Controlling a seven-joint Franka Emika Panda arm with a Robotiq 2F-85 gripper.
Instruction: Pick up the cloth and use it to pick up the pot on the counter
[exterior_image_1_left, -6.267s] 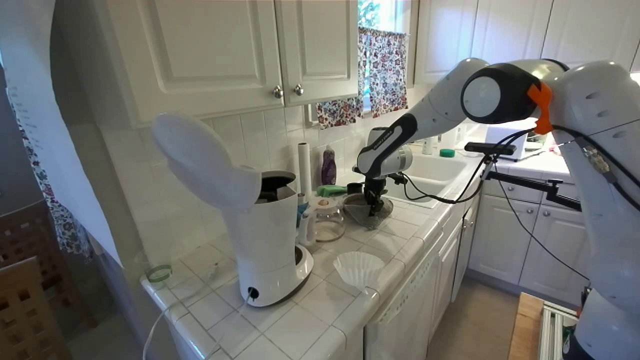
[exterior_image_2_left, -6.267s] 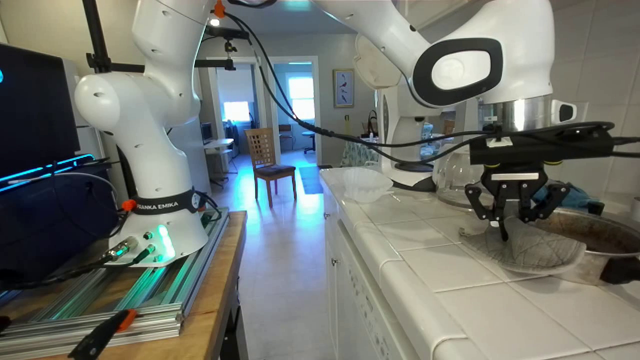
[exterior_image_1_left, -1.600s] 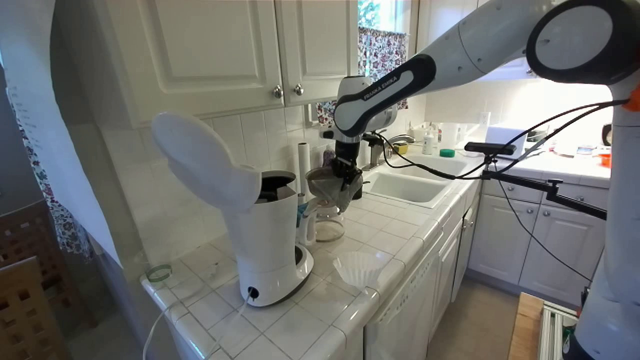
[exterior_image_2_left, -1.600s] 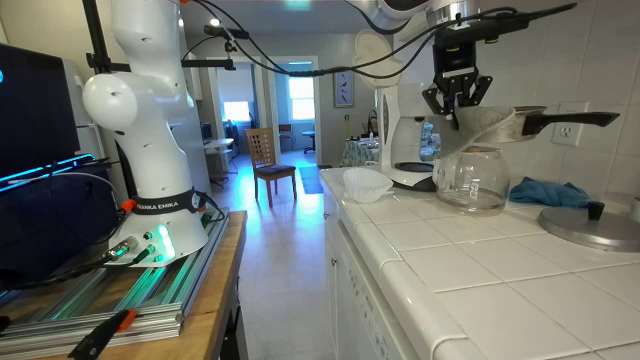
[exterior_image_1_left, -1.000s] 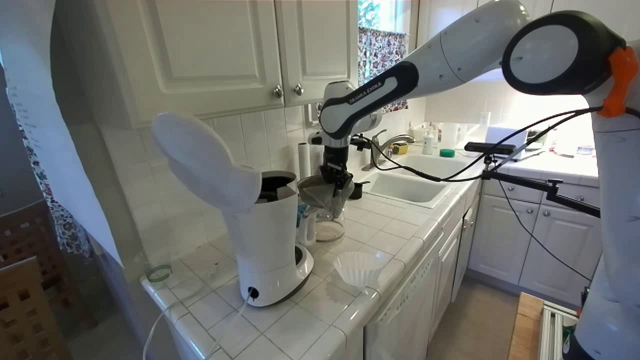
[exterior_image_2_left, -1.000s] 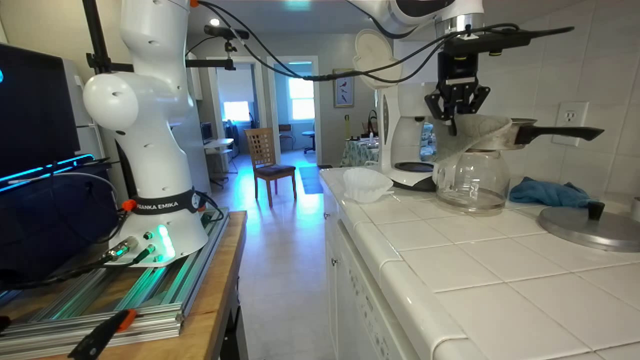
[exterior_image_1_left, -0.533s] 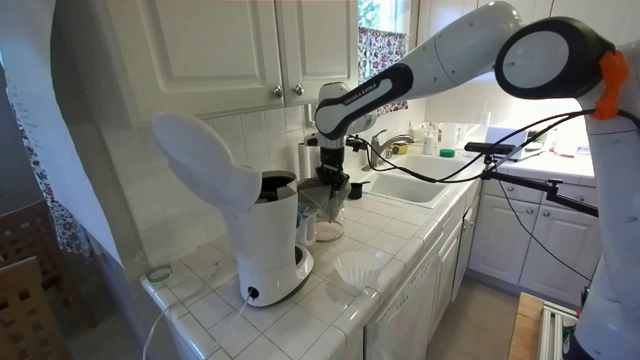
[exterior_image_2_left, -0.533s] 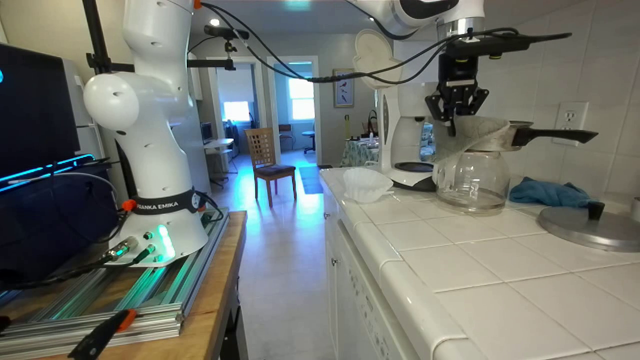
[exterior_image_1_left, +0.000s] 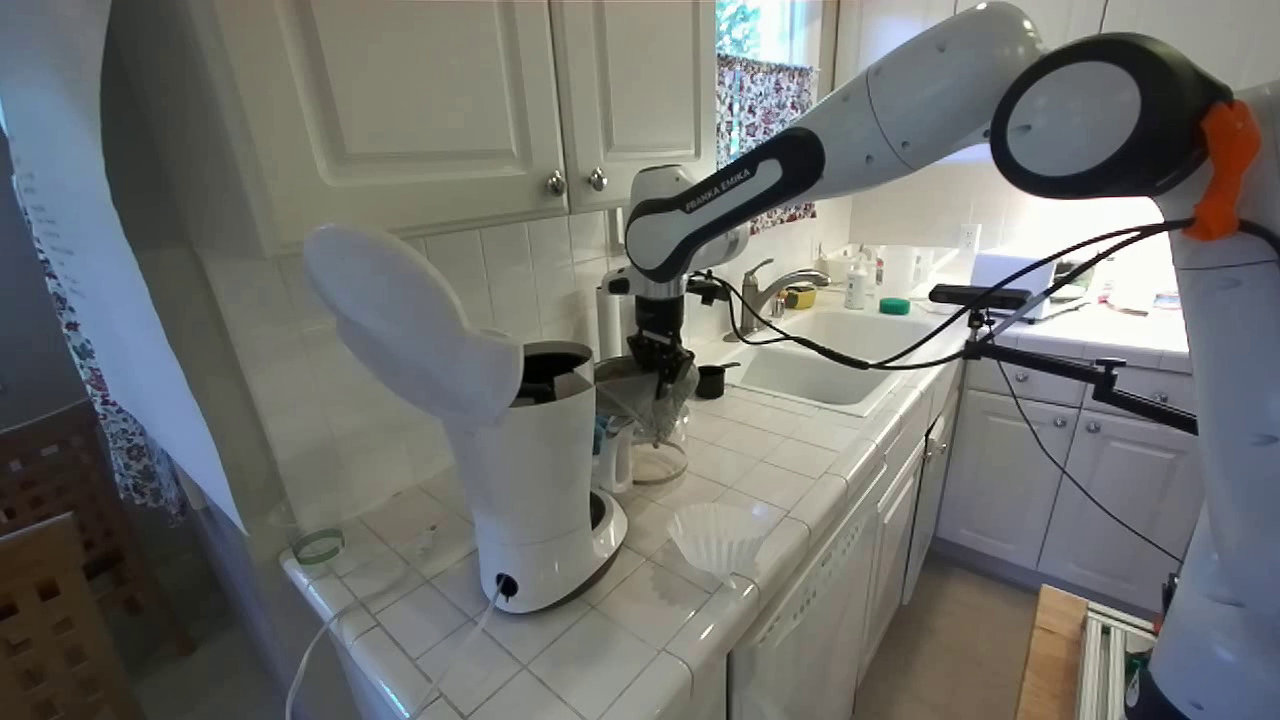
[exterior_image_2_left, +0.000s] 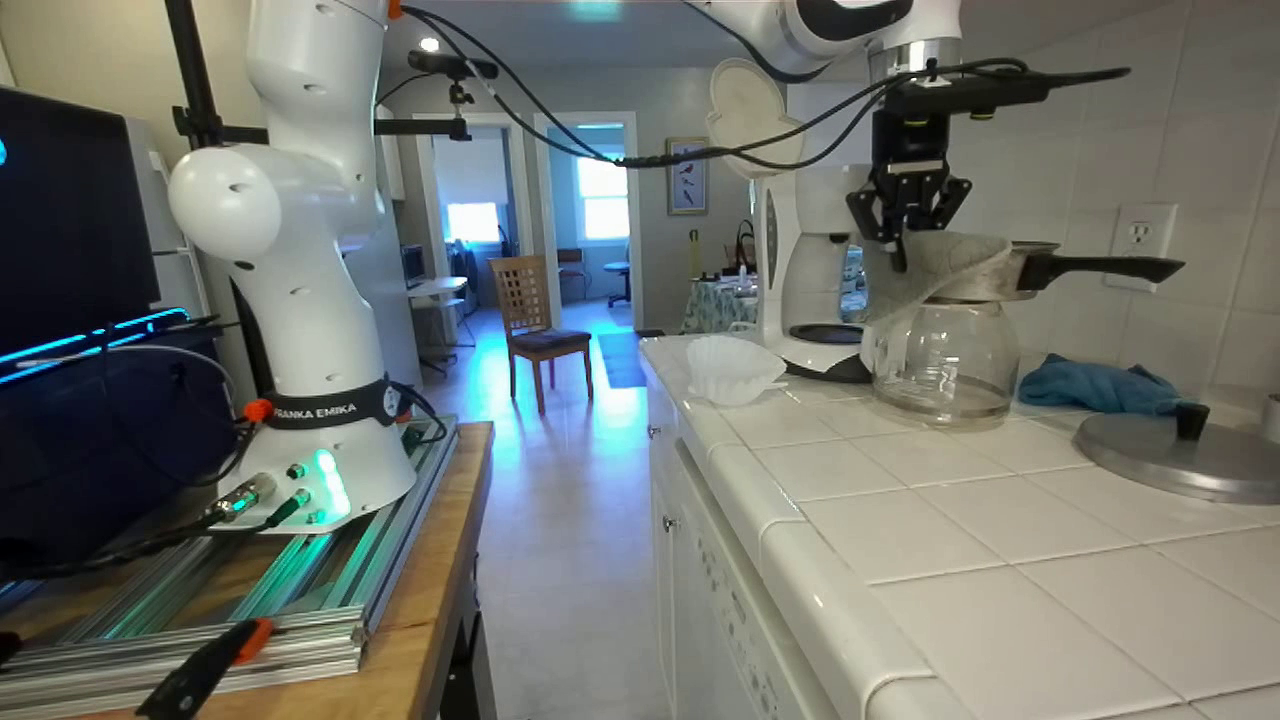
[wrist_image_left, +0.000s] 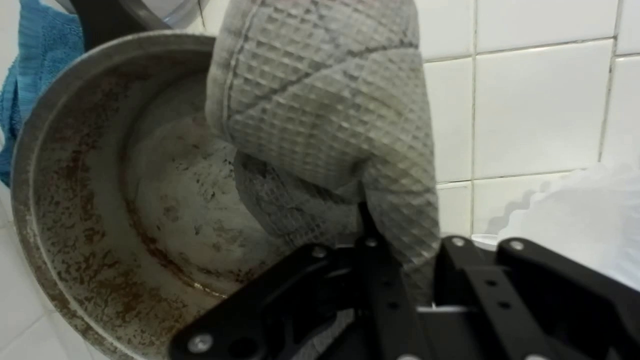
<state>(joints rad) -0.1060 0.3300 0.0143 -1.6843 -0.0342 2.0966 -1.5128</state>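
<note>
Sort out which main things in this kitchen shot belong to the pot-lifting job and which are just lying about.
Part of the job:
gripper
pot
grey cloth, folded over the pot's rim and pinched in the gripper

Just lying or standing about:
white coffee maker
glass carafe
paper filter
blue cloth
metal lid

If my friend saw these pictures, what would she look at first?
Probably the big white robot arm, stretched over the kitchen counter. At its end, the gripper pinches a grey cloth over the edge of a pot that's up off the counter. Next, the white coffee maker near the counter's end, its lid tipped open.
</note>
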